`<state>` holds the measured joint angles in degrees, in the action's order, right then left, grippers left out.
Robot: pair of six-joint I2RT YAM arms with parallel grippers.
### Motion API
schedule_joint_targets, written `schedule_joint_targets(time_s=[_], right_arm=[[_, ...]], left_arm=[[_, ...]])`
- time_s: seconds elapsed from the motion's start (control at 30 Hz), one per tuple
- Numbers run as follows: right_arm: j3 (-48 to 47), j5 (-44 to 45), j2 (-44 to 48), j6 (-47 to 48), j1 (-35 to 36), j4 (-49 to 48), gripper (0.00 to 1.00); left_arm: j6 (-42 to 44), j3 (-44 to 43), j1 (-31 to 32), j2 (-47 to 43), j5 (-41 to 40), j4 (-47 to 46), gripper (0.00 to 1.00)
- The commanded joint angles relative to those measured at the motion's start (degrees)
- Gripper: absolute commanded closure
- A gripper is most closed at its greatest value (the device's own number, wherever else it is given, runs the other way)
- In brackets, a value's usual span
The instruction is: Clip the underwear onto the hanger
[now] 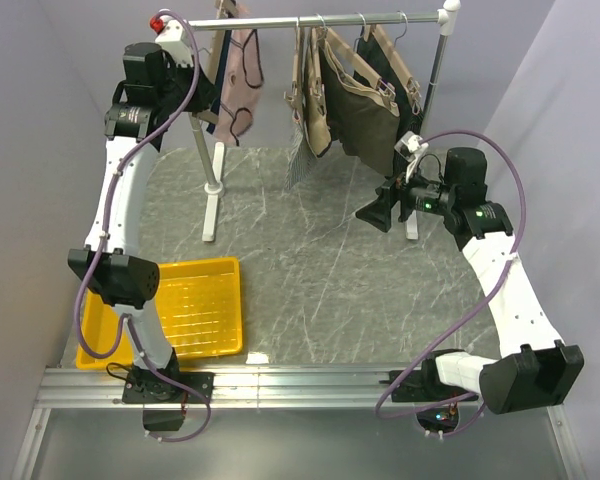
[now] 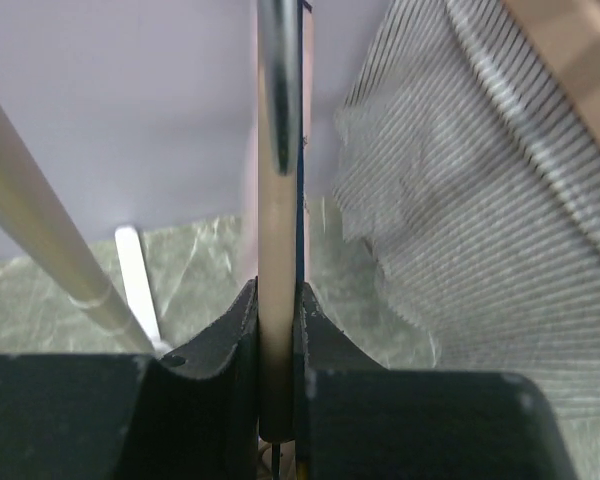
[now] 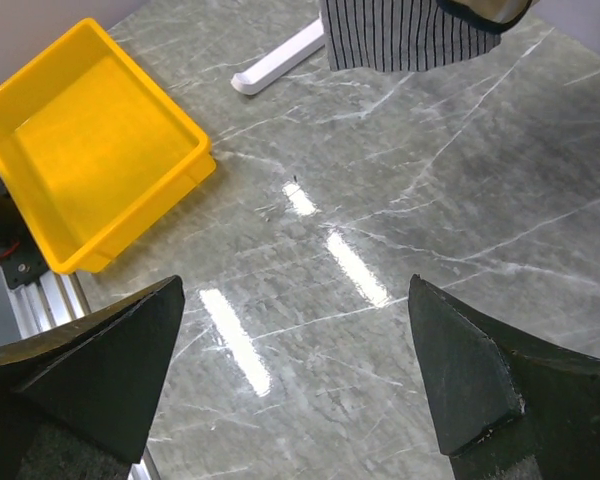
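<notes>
Grey marble bench (image 1: 310,260) under lilac walls, clothes rail (image 1: 270,21) running across back. Your left fingers (image 2: 278,300) are sitting high by rail's left end, clamping tight on slim tan hanger (image 2: 278,240). Pink underwear (image 1: 242,85) is hanging just beside them, navy edging lying against hanger bar in wrist view. Your right fingers (image 3: 295,290) are hovering spread wide above bench, holding nothing, well apart from underwear. Yellow tray (image 1: 195,264) is sitting near left arm's base.
</notes>
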<state>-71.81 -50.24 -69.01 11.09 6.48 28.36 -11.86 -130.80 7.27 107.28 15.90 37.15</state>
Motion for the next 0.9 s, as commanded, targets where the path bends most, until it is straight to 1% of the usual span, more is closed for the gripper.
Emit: schedule_joint_targets(time_s=[0.0,0.37,0.5,0.67,0.87], right_arm=[[0.0,-1.9,0.7,-1.4,-0.2,-2.6,0.00],[-0.5,-2.2,-0.5,-1.8,-0.2,-2.7,0.00],[-1.0,-2.3,-1.5,-1.3,-0.2,-1.8,0.00],[-1.3,-2.2,-1.9,-1.2,-0.2,-1.6,0.00],[-1.1,-2.3,-2.0,-1.7,-0.2,-1.6,0.00]], left_arm=[[-3.0,-1.7,0.5,-1.7,-1.7,-10.7,1.00],[-2.8,-2.5,0.5,3.5,0.7,-11.1,1.00],[-2.6,-3.8,0.5,5.2,0.4,-10.6,1.00],[-2.2,-3.6,0.4,6.1,0.6,-10.8,1.00],[-2.3,-5.3,0.5,7.4,1.2,-11.8,1.00]])
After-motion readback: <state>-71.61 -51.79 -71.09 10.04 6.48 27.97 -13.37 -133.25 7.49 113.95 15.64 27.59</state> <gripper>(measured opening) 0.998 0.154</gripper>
